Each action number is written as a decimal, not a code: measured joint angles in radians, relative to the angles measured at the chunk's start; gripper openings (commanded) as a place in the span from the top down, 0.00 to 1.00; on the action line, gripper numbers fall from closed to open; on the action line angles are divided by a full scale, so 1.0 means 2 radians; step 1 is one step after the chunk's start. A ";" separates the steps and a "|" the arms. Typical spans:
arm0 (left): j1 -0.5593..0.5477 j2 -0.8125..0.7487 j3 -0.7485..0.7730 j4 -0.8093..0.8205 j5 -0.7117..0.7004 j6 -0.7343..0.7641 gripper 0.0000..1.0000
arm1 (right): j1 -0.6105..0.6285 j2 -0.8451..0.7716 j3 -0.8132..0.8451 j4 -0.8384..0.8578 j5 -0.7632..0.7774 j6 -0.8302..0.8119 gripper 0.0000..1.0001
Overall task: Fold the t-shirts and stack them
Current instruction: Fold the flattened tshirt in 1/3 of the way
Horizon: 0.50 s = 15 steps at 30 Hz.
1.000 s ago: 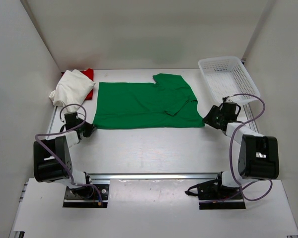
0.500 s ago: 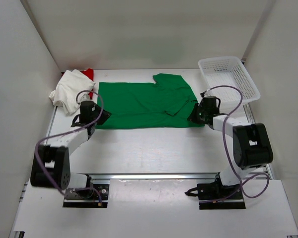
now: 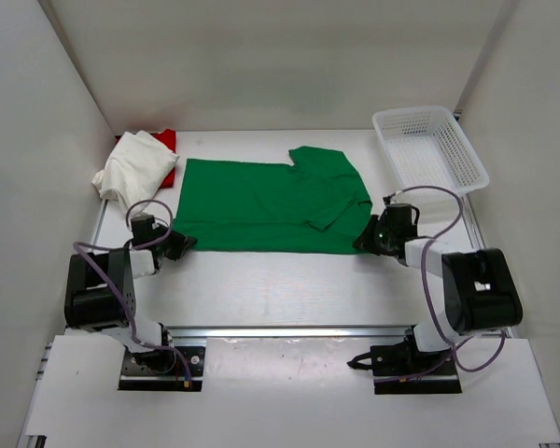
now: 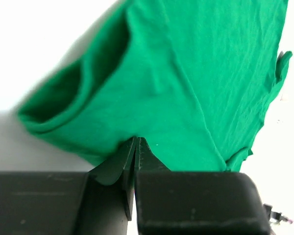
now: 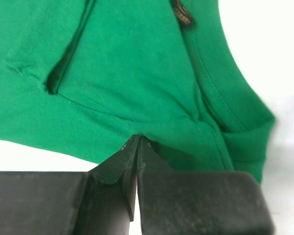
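The green t-shirt (image 3: 261,201) lies spread flat across the middle of the table, folded lengthwise with a sleeve on top at the right. My left gripper (image 3: 187,245) is shut on its near left corner, and the pinched cloth (image 4: 152,98) bunches at the fingertips (image 4: 130,147). At the near right corner my right gripper (image 3: 362,242) is shut on the hem (image 5: 137,98) in the same way. The white t-shirt (image 3: 135,168) is crumpled at the back left. It lies over the red t-shirt (image 3: 169,140), of which only an edge shows.
A white mesh basket (image 3: 429,149) stands at the back right, close behind the right arm. White walls enclose the table on three sides. An aluminium rail runs across the table between both arm bases and the green t-shirt.
Both arms reached in to the shirt's near corners and shut on them. They then drew back toward the near edge, dragging the green t-shirt's front hem a little nearer.
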 measured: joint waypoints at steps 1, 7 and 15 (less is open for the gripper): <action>0.004 -0.012 -0.010 -0.004 0.001 0.000 0.88 | -0.003 -0.016 -0.019 0.003 -0.003 0.006 1.00; -0.004 -0.168 -0.104 -0.074 0.001 0.032 0.83 | -0.018 -0.174 -0.131 -0.038 -0.002 0.023 1.00; -0.031 -0.269 -0.075 -0.167 -0.003 0.061 0.79 | 0.012 -0.263 -0.117 -0.120 0.004 0.016 0.83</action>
